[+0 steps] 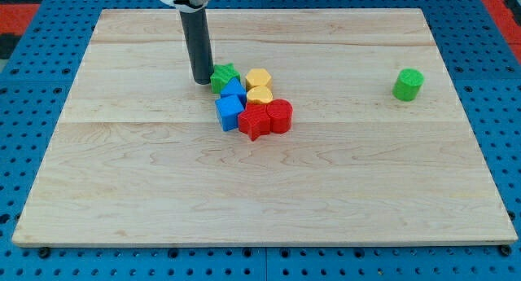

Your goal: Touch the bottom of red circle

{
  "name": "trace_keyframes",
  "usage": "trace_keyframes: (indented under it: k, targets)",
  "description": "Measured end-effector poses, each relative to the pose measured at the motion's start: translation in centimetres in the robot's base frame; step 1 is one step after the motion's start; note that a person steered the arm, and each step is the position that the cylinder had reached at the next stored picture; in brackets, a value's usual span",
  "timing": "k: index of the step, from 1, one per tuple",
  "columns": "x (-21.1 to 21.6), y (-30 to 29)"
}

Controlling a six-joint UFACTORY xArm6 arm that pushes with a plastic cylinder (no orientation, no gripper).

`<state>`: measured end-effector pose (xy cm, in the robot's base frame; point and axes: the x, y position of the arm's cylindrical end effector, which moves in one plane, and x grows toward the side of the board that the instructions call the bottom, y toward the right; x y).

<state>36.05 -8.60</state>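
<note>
The red circle block (279,116) lies on the wooden board (146,175) at the right end of a tight cluster near the middle. A red star block (254,122) touches its left side. My tip (202,81) rests on the board at the cluster's upper left, just left of a green star block (223,76). It is well to the upper left of the red circle, with other blocks between them.
The cluster also holds two yellow blocks (258,78) (260,95) and two blue blocks (234,91) (229,111). A green cylinder block (408,84) stands alone at the view's right. Blue pegboard (32,85) surrounds the board.
</note>
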Motion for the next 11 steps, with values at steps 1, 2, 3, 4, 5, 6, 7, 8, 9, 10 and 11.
trace_keyframes:
  k: [1, 2, 3, 4, 5, 6, 7, 8, 9, 10, 11]
  targets:
    - [0.0, 0.0]
    - [3.8, -5.9]
    - [9.4, -6.2]
    - [12.8, -1.3]
    - [13.6, 6.4]
    - [13.5, 12.4]
    - [10.9, 13.7]
    - [9.4, 11.8]
    - [9.5, 11.8]
    - [13.1, 13.1]
    - [13.7, 9.9]
